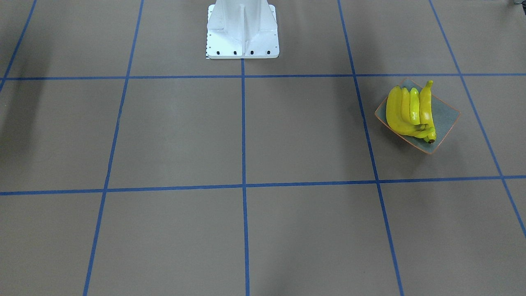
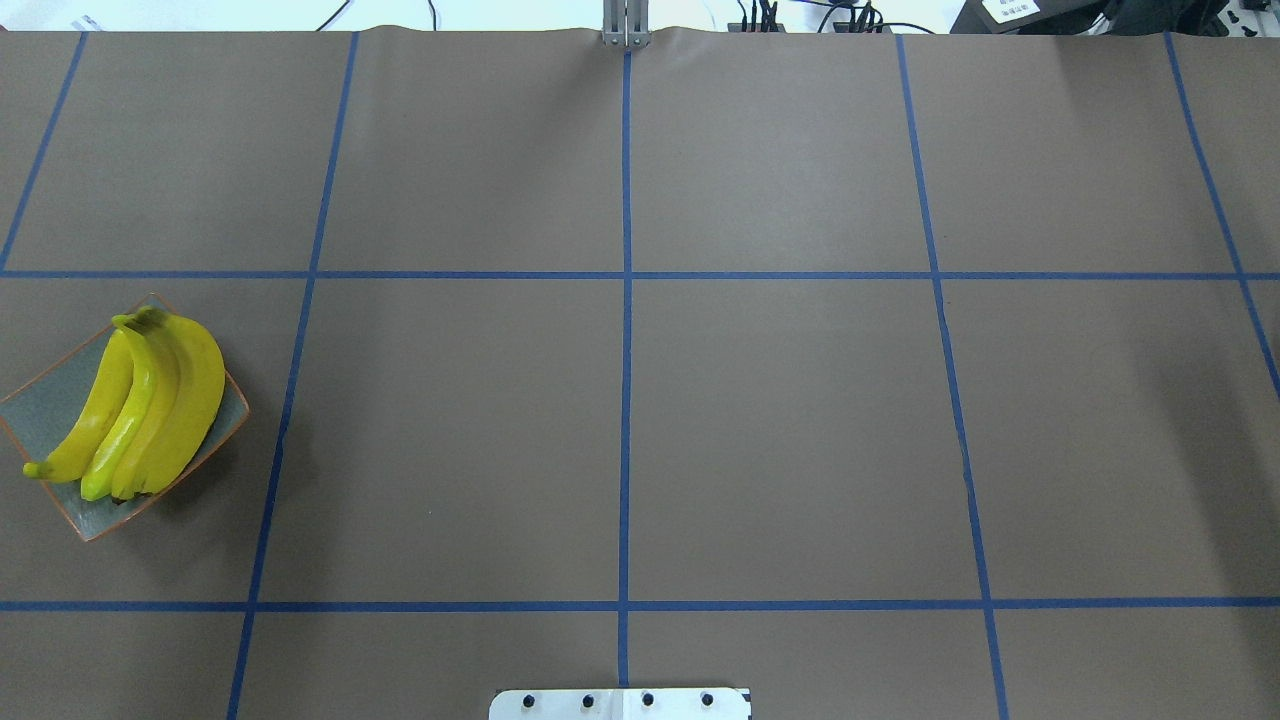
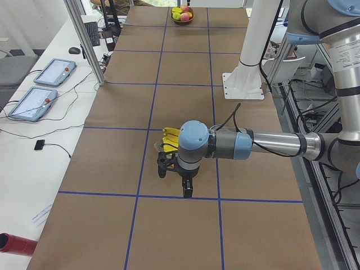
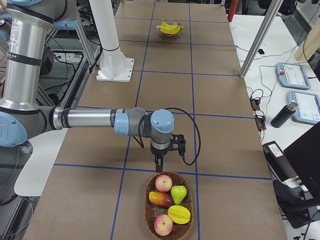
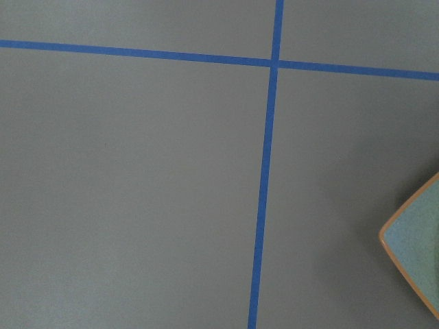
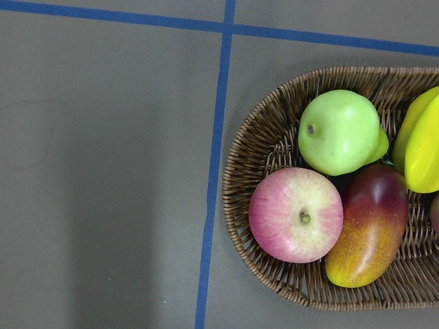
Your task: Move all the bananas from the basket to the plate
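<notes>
Several yellow bananas (image 2: 150, 400) lie side by side on the grey-blue plate (image 2: 40, 410) with an orange rim, at the table's left end; they also show in the front view (image 1: 404, 111) on the plate (image 1: 446, 117). My left gripper (image 3: 187, 191) hangs just beside the plate and bananas (image 3: 170, 134); I cannot tell if it is open or shut. The left wrist view shows only a plate corner (image 5: 418, 253). My right gripper (image 4: 158, 164) hovers just before the wicker basket (image 4: 146, 200); I cannot tell its state. No banana shows in the basket (image 6: 240, 178).
The basket holds two apples (image 6: 296, 214), a green pear (image 6: 339, 131), a mango (image 6: 367, 223) and a yellow fruit (image 6: 422, 147). The robot's white base (image 1: 242, 31) stands at mid-table. Blue tape lines cross the brown table.
</notes>
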